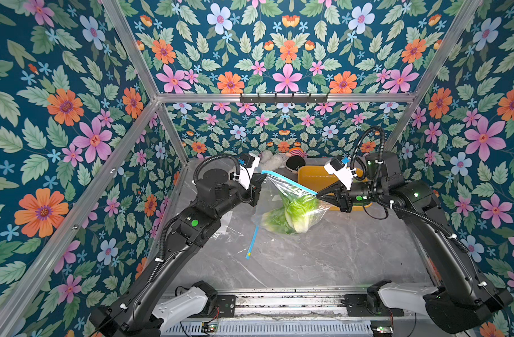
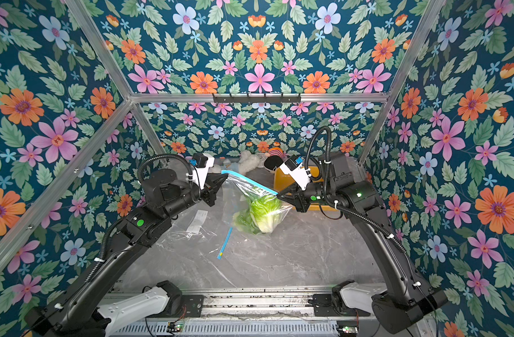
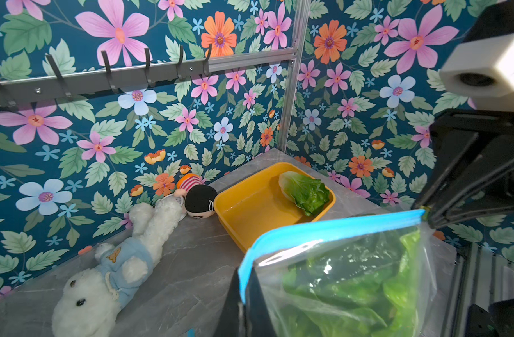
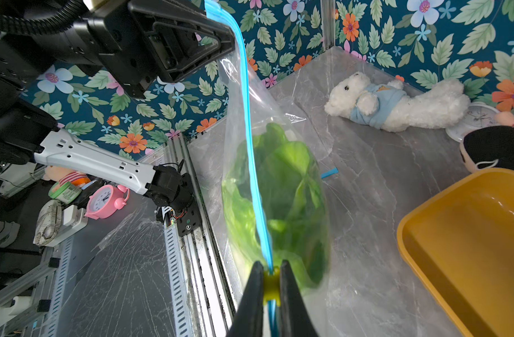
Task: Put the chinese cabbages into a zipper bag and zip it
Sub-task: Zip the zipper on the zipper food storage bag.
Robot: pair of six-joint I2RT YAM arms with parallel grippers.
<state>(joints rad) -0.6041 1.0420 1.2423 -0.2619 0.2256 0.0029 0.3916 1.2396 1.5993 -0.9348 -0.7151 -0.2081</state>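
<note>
Two chinese cabbages (image 1: 296, 211) sit inside the clear zipper bag (image 1: 274, 194), green leaves pressed against the plastic. The bag hangs over the middle of the grey surface (image 1: 308, 259) and its lower end is clear of it. Its blue zip strip (image 1: 290, 182) is pulled out straight between the two arms. The left end effector (image 1: 262, 174) is clamped shut on one end of the strip. The right end effector (image 4: 271, 272) is closed around the yellow slider (image 4: 271, 284) at the other end, fingers pinching it from both sides. A third cabbage (image 3: 305, 191) lies in the yellow tray (image 3: 250, 213) just behind the bag, near the back wall. Beside the tray lie a dark-haired doll (image 3: 200, 201) and a white plush bear (image 3: 110, 271). A second bag (image 1: 229, 230) lies flat on the surface by the left arm, its own blue strip (image 1: 252, 243) toward the middle
</note>
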